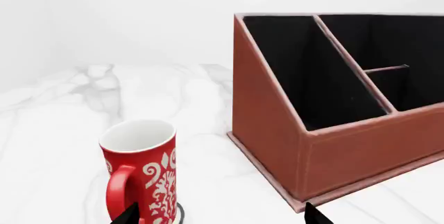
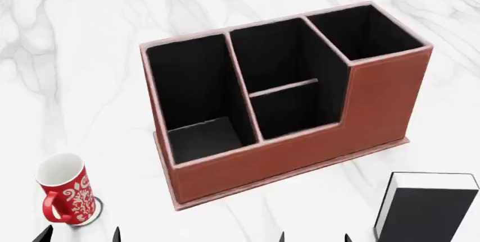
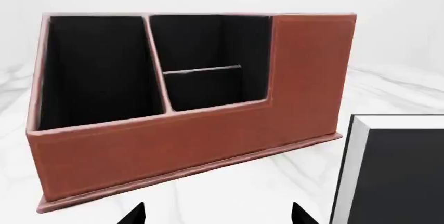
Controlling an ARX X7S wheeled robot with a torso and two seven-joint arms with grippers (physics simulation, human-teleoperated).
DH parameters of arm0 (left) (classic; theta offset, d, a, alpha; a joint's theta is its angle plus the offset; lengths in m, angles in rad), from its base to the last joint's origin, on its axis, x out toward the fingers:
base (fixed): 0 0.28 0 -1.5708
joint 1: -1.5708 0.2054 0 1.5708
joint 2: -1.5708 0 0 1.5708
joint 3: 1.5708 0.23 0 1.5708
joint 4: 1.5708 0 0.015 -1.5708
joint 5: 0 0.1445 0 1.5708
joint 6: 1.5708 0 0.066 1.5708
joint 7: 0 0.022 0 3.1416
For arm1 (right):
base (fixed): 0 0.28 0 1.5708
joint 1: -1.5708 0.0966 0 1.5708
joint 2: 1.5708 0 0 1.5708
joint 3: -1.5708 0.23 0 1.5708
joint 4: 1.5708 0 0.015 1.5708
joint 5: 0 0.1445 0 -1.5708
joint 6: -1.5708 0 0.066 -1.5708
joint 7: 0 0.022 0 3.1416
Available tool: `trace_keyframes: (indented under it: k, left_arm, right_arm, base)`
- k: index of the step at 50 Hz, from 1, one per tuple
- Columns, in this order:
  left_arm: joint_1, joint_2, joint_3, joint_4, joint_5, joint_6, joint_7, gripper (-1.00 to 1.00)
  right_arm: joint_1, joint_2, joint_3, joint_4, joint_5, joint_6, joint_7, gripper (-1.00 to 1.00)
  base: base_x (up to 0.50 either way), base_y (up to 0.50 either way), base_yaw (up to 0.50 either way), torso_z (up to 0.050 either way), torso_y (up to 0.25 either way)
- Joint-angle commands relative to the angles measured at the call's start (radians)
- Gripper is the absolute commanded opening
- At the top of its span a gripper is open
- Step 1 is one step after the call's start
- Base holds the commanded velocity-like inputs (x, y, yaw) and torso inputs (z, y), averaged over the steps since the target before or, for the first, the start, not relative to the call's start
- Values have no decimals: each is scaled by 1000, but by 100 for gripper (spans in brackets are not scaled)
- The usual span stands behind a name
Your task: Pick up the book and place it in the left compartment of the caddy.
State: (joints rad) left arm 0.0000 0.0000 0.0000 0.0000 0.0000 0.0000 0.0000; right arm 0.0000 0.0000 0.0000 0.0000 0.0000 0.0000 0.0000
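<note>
Nearest us, the book [image 2: 428, 208] stands upright in front of the caddy [image 2: 300, 152], at its tall end. Our right gripper [image 2: 313, 237], tips spread and empty, sits just beside it; the left gripper [image 2: 78, 235], also spread, is by the mug [image 2: 64, 188].

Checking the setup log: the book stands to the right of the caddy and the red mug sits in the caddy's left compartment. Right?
Not quite. The red mug stands on the table left of the caddy, as the head view shows; the left compartment is empty. The book is indeed at right.
</note>
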Motion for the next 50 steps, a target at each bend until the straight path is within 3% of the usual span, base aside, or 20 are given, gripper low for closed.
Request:
trace_keyframes:
  k: [1,18,26,40,50]
  left_arm:
    - [0,-16,19,0,-15,1,-18,100]
    - [-1,-58,67,-3,-56,7,-67,100]
    - [-3,-69,81,-5,-67,9,-81,100]
    - [-6,-84,100,-8,-82,9,-102,100]
    - [-6,-96,115,-10,-92,13,-114,100]
  right_arm:
    - [0,15,-20,1,14,0,21,100]
    - [-1,58,-71,-4,49,3,72,100]
    - [5,83,-49,-259,130,232,97,100]
    - [187,142,-68,-535,178,641,142,100]
    - [252,154,-72,-612,196,734,158,100]
  base:
    - [0,0,0,0,0]
    - [0,0,0,0,0]
    - [0,0,0,0,0]
    - [0,0,0,0,0]
    - [0,0,0,0,0]
